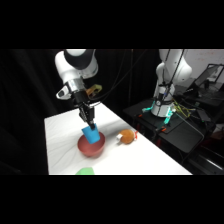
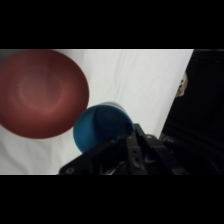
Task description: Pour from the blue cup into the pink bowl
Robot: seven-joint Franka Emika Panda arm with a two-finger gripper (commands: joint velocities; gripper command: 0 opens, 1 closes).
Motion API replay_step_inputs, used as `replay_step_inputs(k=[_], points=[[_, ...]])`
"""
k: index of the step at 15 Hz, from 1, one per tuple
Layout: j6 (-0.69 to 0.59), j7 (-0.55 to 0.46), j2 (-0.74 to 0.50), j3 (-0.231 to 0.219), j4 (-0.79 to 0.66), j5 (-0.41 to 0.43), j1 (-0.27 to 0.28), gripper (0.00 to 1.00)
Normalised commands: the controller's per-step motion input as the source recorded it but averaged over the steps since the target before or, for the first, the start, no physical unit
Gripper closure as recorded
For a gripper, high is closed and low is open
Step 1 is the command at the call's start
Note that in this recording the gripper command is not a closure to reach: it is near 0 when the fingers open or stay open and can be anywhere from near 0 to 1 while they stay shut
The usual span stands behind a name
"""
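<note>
The blue cup (image 1: 91,134) hangs tilted just above the pink bowl (image 1: 91,146), held in my gripper (image 1: 89,125), which comes down on it from above. In the wrist view the blue cup (image 2: 101,128) sits right in front of the black linkage, its open mouth towards the camera. The pink bowl (image 2: 41,92) fills the upper left of that view, its inside looking bare. My gripper (image 2: 120,145) is shut on the cup, with a fingertip showing against it.
A brown-orange lumpy object (image 1: 127,136) lies on the white table (image 1: 60,125) to the right of the bowl. A flat green item (image 1: 85,171) sits at the table's near edge. Dark surroundings and the arm's base (image 1: 167,80) lie beyond the table's right edge.
</note>
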Motion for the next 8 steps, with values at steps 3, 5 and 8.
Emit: replay_step_inputs(k=[3, 5, 8], points=[[-0.74, -0.34, 0.43, -0.102, 0.64, 0.387, -0.003, 0.10], [-0.76, -0.25, 0.44, -0.083, 0.63, 0.344, -0.015, 0.10], [-0.77, -0.22, 0.44, -0.073, 0.57, 0.293, -0.043, 0.11]])
